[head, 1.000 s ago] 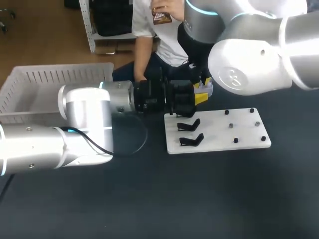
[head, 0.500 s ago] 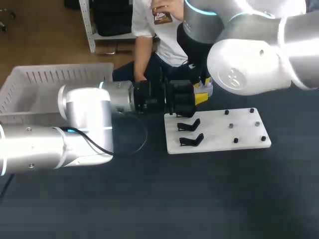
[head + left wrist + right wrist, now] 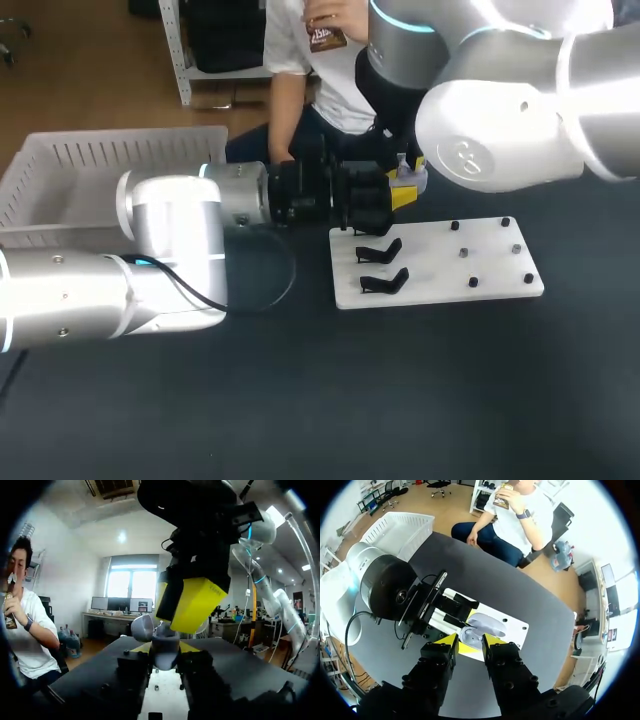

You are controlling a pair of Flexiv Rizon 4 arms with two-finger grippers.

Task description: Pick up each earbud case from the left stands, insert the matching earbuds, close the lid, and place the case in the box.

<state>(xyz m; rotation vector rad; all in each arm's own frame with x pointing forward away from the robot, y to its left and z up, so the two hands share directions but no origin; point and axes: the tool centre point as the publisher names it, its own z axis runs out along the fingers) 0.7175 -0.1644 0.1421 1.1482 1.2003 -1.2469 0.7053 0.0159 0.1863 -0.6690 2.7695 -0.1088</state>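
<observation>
**Left wrist view: left gripper [image 3: 163,655] clenched on an open earbud case [image 3: 165,647]**

The left gripper's two black fingers [image 3: 131,672] press the pale lavender earbud case from either side, with a sliver of yellow tip at each flank. The case sits upright between them, and its lid [image 3: 142,628] is swung open to one side. In the right wrist view, the right gripper [image 3: 469,641] hangs close over the case, which shows just ahead of it. Whether this gripper grasps anything cannot be told. The left gripper's black body lies just beyond the case.

In the head view both grippers meet in the upper centre of the frame. The left arm [image 3: 150,260] enters from the left edge and the right arm [image 3: 500,120] from the upper right corner. Just below them, right of centre, a white board [image 3: 440,262] lies flat on the dark table [image 3: 300,400]. Two black stands [image 3: 380,250] sit on the board's left side, one below the other. Six small dark or grey pieces [image 3: 473,282] dot its right half, too small to identify. A white slatted basket [image 3: 110,160] stands in the upper left of the frame, behind the left arm
</observation>
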